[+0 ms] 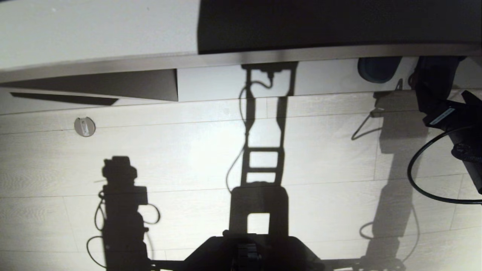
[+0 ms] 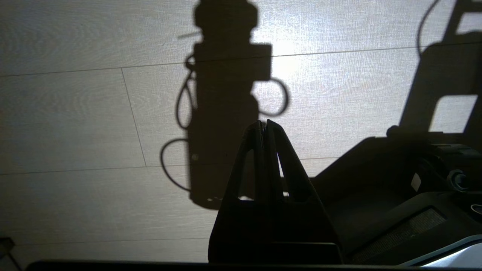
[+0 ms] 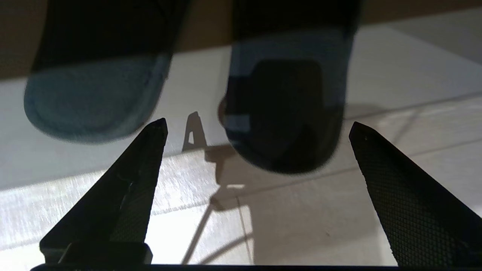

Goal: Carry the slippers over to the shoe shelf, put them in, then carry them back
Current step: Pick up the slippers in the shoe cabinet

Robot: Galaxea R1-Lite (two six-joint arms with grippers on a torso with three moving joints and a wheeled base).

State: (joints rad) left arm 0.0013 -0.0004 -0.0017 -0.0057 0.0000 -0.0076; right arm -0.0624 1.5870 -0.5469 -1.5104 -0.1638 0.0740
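Grey slippers (image 3: pixel 286 101) just beyond wide-open right tool (image 3: pixel 256 126), untouched.

Strong light from behind the robot throws hard black shadows of its arms and cables across the pale floor (image 1: pixel 180 158), with glare mid-plank. The slippers (image 3: pixel 94 94) look soft and smeared up close, and the shelf recess is nearly black.

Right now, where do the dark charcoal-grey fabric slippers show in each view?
Head view: both slipper ends at upper right, under the shelf edge, one partly behind the right gripper.
Left wrist view: not in it.
Right wrist view: both slippers, just beyond the open right gripper.
Shared landmark: the pale plank floor.
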